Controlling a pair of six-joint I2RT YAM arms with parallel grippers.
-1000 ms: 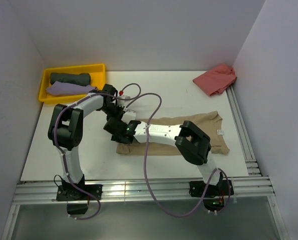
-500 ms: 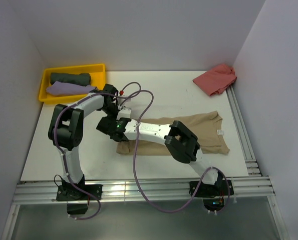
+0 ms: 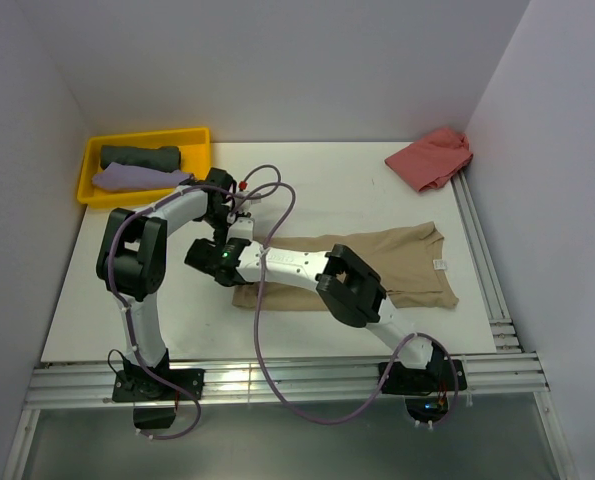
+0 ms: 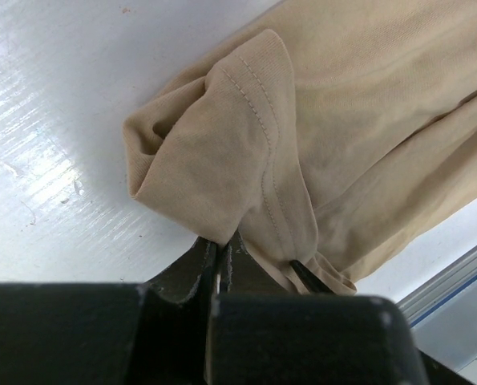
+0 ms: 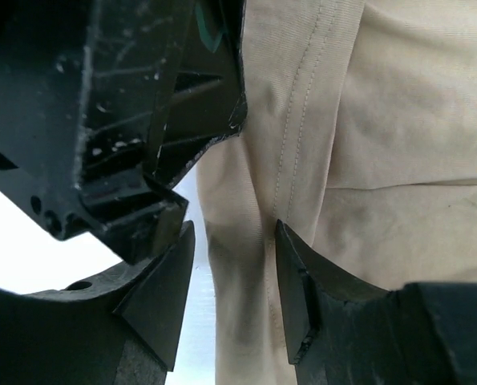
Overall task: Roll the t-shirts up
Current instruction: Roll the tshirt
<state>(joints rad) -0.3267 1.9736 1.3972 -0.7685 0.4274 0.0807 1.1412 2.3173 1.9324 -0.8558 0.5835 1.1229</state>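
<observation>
The tan-beige t-shirt lies folded into a long strip across the table, its small white tag at the right end. My left gripper is at the strip's left end. In the left wrist view, the left gripper is shut on a bunched hemmed edge of the tan shirt. My right gripper reaches across to the same end. In the right wrist view, the right gripper is open, its jaws straddling a fold of the tan shirt, with the left gripper's black body just ahead.
A yellow bin at the back left holds a rolled dark green shirt and a lavender one. A salmon-pink shirt lies crumpled at the back right. Metal rails run along the near and right table edges.
My right arm has shifted slightly, lowering its gripper at the tan shirt's left end beside the left gripper. The left gripper has kept its hold in place.
</observation>
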